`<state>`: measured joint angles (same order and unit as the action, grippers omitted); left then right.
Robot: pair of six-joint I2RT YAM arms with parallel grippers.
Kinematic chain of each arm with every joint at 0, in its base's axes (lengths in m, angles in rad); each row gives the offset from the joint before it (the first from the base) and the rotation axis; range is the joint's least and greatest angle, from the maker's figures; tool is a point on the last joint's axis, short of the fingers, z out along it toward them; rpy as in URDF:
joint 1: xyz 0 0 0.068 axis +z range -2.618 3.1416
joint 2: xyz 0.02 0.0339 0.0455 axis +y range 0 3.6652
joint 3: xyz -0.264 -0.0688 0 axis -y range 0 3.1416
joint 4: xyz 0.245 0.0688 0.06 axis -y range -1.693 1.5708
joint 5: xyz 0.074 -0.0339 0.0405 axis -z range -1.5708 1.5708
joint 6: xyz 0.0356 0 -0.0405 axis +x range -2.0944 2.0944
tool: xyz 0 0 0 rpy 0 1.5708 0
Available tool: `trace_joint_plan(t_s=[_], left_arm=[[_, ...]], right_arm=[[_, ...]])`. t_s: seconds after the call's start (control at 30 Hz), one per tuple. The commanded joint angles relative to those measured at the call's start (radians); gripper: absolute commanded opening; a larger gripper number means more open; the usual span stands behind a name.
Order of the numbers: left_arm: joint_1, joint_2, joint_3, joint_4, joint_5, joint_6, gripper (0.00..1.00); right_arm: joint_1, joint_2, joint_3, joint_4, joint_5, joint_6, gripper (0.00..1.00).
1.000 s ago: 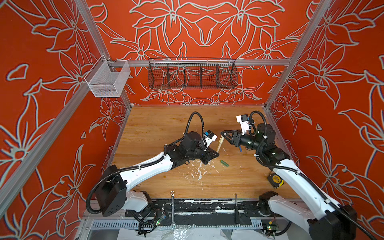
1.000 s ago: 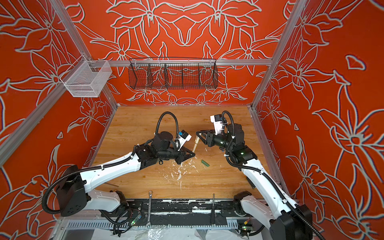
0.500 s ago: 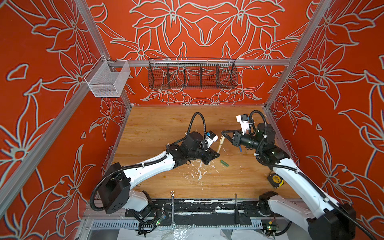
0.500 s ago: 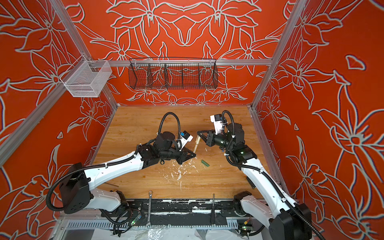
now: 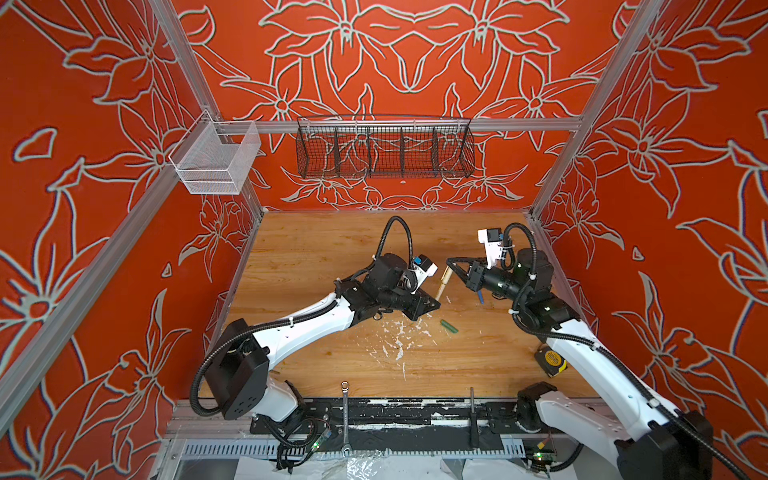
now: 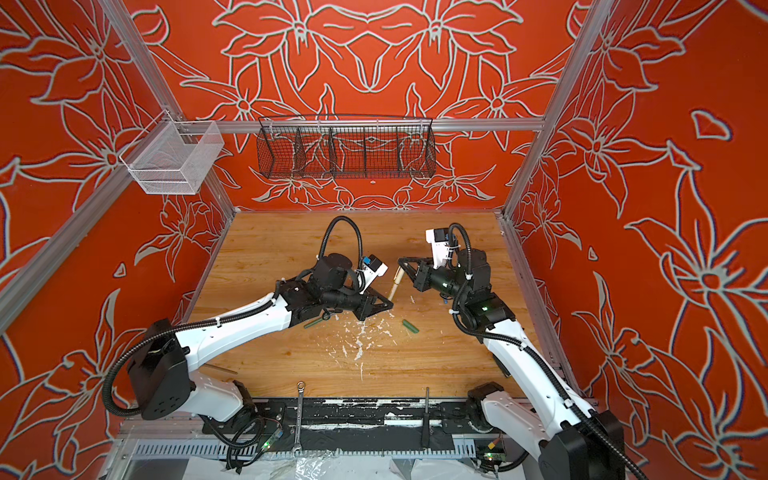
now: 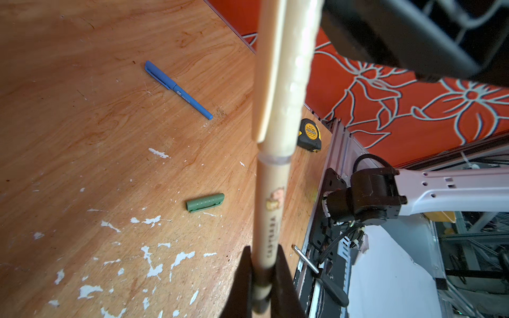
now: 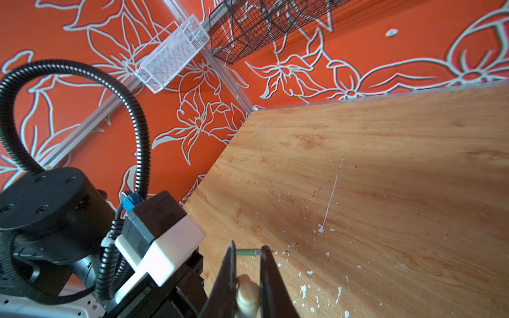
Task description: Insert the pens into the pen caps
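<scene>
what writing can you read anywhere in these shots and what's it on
"CAPYBARA": printed lengthwise on the tan pen, as best it reads.
tape measure: black print on its yellow label, too blurred to read.
blue pen: a small white mark, too small to read.
Nothing else legible.

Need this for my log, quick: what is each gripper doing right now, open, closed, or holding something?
Left gripper: shut on the thin tan plastic pen.
Right gripper: shut on the stubby tan round-ended pen cap.
</scene>
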<state>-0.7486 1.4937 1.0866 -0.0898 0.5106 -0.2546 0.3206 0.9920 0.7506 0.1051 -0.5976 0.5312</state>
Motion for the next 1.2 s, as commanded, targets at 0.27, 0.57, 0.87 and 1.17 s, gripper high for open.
trace_joint_plan(t_s=[0.27, 0.57, 0.87, 1.17], left_arm=[[0.135, 0.163, 0.222, 0.271, -0.012, -0.095, 0.0], [0.204, 0.253, 0.288, 0.338, 0.067, -0.158, 0.0], [0.163, 0.146, 0.148, 0.092, 0.025, -0.051, 0.0], [0.134, -0.055, -0.036, -0.106, -0.221, -0.042, 0.48]], right_arm=[[0.068, -0.012, -0.187, -0.058, 0.003, 0.147, 0.0], [0.095, -0.012, -0.247, -0.03, 0.067, 0.212, 0.0], [0.037, 0.107, -0.099, -0.137, 0.233, 0.173, 0.0], [-0.004, 0.337, 0.082, -0.288, 0.245, 0.058, 0.0]])
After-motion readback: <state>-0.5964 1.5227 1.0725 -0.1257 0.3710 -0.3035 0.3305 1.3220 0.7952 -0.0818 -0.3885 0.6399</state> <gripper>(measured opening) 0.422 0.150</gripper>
